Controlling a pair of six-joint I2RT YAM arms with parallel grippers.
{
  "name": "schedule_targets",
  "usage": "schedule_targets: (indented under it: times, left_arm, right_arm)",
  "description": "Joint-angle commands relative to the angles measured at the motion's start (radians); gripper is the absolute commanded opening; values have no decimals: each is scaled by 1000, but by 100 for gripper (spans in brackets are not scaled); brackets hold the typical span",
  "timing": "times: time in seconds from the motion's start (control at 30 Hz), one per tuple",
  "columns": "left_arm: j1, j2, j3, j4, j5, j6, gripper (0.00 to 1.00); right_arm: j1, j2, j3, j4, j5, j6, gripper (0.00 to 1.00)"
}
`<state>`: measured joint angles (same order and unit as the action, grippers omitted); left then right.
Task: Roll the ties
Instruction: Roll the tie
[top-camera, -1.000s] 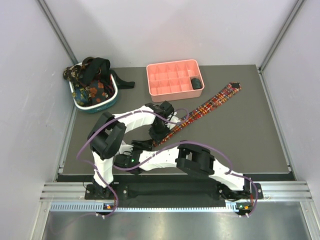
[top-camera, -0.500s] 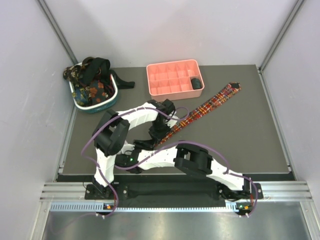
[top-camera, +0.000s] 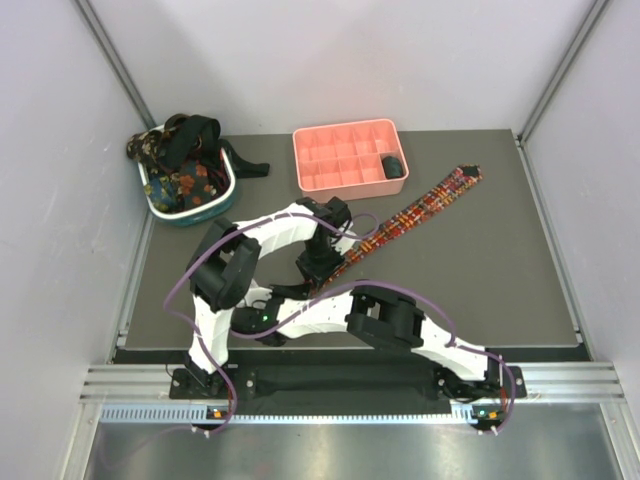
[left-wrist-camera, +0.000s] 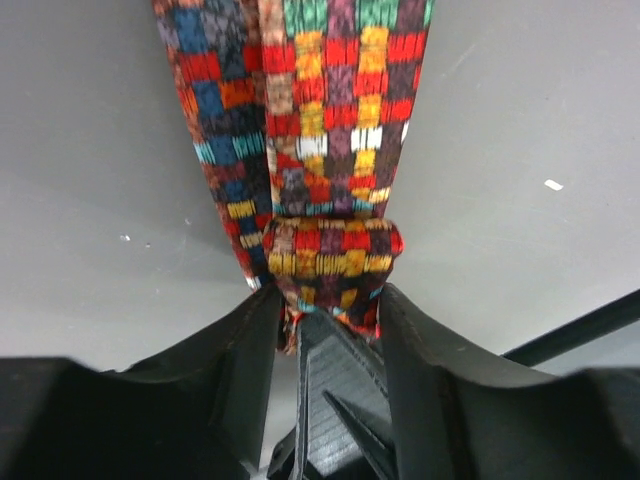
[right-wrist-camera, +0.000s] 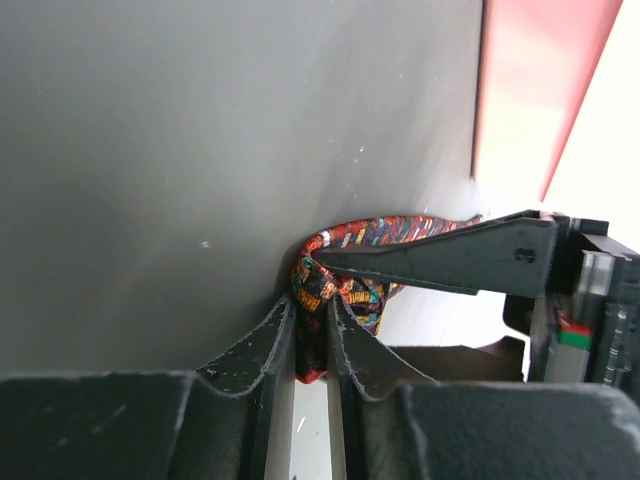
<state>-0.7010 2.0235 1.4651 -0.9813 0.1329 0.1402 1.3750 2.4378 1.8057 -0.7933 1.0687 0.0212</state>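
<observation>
The plaid tie (top-camera: 415, 210) lies slantwise across the table (top-camera: 480, 290), its near end turned into a small roll (left-wrist-camera: 335, 262). The right gripper (right-wrist-camera: 312, 318) is pinched tight on that roll's edge. The left gripper (left-wrist-camera: 330, 300) straddles the roll with its jaws apart; whether it is squeezing or merely flanking, I can't tell. The fabric looks light, limp and slippery, likely to spring loose, so hold the roll by its sides.

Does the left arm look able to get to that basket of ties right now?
Probably yes: only my own arm lies between the left gripper and the basket. Its fingers sit around the rolled end of the plaid tie, which it would leave behind.
</observation>
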Motion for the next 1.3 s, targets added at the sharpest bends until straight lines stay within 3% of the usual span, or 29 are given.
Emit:
schedule_targets:
  times: [0.0, 0.07, 0.17, 0.37, 0.57, 0.63, 0.67, 0.9, 1.27]
  left_arm:
    - [6, 4, 47, -56, -3, 12, 50]
    - [6, -5, 70, -50, 4, 19, 54]
    - [6, -23, 119, -40, 11, 21, 71]
    - [17, -117, 164, 48, 24, 7, 74]
    - [103, -321, 51, 220, 8, -77, 77]
    - [153, -412, -27, 309, 1, -129, 89]
    - [172, -445, -57, 341, 4, -139, 99]
    - [334, -675, -316, 562, -47, -338, 99]
    - [443, -881, -532, 753, -237, -568, 99]
  right_arm:
    - [-28, 14, -52, 58, -128, 22, 6]
    - [-28, 1, -71, 74, -144, 14, 4]
    - [-22, -32, -97, 109, -151, 6, 3]
    - [-24, -103, -172, 198, -193, -7, 3]
    - [-40, -207, -264, 321, -249, -14, 3]
    - [-54, -236, -288, 345, -291, -12, 3]
    - [-59, -271, -322, 382, -306, -15, 3]
    - [-117, -430, -482, 561, -488, -72, 3]
    - [-209, -611, -649, 719, -716, -53, 3]
